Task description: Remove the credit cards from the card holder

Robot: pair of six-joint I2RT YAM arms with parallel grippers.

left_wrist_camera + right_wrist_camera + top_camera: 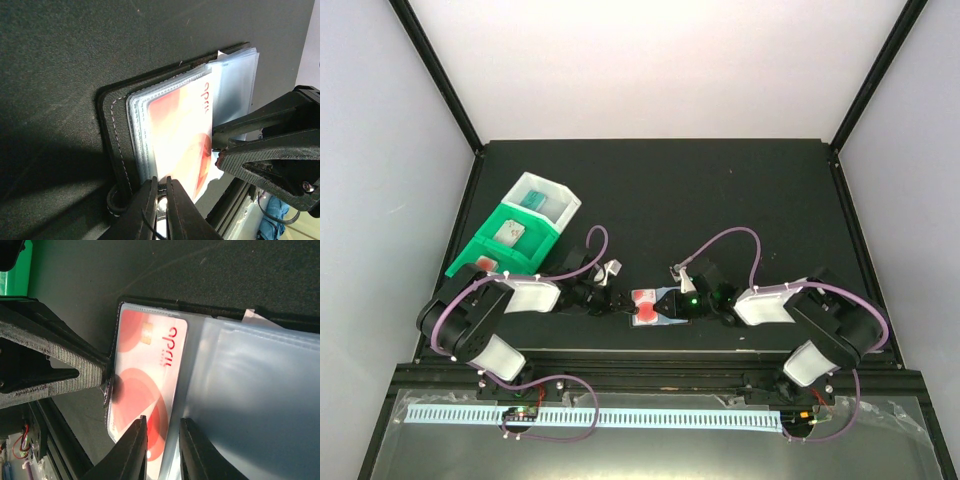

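Observation:
The black card holder (665,320) lies open near the table's front edge, between both grippers. A white card with red round marks (644,305) sits in its top clear pocket. In the left wrist view, my left gripper (161,195) is shut on the near edge of the holder (112,125), beside the red card (180,135). In the right wrist view, my right gripper (162,440) has its jaws apart astride the red card's (145,365) long edge, next to the empty pale pockets (250,390). A teal card (533,198) and a pale card (508,233) lie in the bins.
A green bin (520,245) joined to a white bin (558,205) stands at the left of the black table (720,200). The table's front rail runs just in front of the holder. Both arms' cables loop above the grippers.

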